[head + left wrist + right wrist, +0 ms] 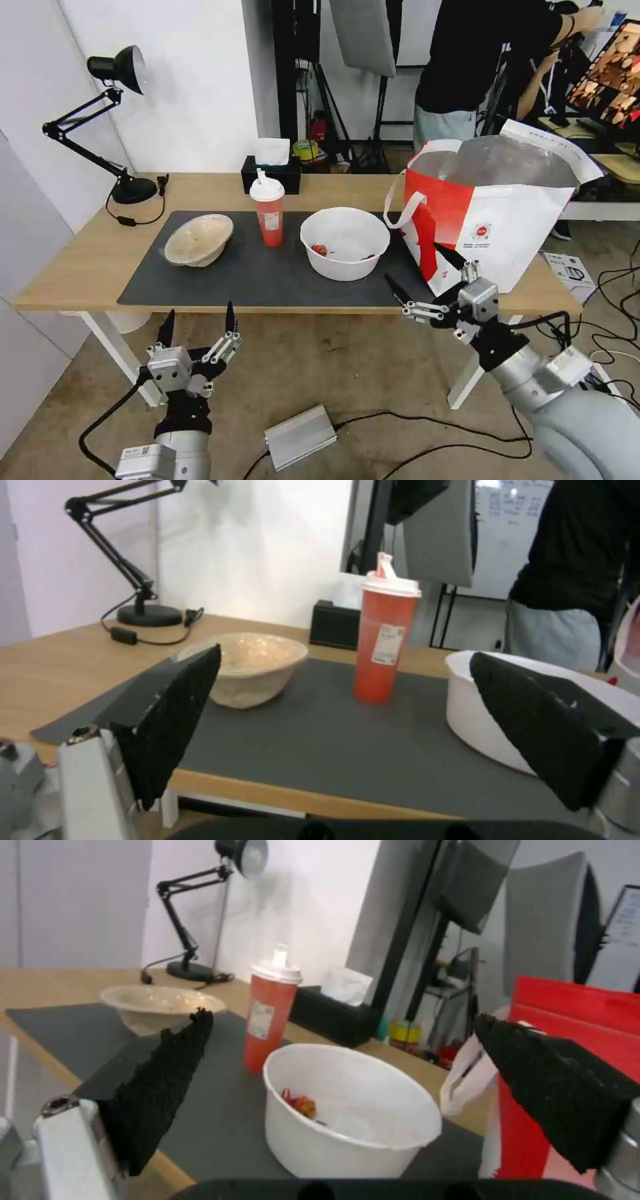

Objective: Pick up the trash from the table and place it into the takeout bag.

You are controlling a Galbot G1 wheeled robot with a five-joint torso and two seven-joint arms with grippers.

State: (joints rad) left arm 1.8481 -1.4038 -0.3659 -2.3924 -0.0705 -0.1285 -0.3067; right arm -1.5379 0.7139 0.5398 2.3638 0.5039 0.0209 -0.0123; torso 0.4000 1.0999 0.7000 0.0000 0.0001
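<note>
Plainly, all three pieces of trash sit on the dark grey mat (267,273), a flat matte rectangle laid over the light-wood table (80,260). At the robot's left is the shallow beige pulp bowl (199,240), rough and fibrous, tipped slightly on its side. Beside it stands the red drink cup (268,212), tall and tapered, with a white lid, a bent straw and a paper label. Next comes the large white round bowl (345,243), smooth plastic with thick walls, holding a few red food bits at the bottom. Just beside that bowl, at the table's right end, the takeout bag (497,220) stands upright with its mouth open, showing crinkled silver foil lining; its outside is glossy red and white with a small round logo, and a white strap handle loops toward the bowl.

Behind the cup a black tissue box (271,172) rests near the far edge, and a black desk lamp (100,120) stands at the far left corner with its cord trailing.

Both arms are in front of the table's near edge. The left gripper (197,321) points forward with its black fingers spread apart, holding nothing. The right gripper (422,271) is raised at the table edge near the bag, fingers also spread wide and empty.
</note>
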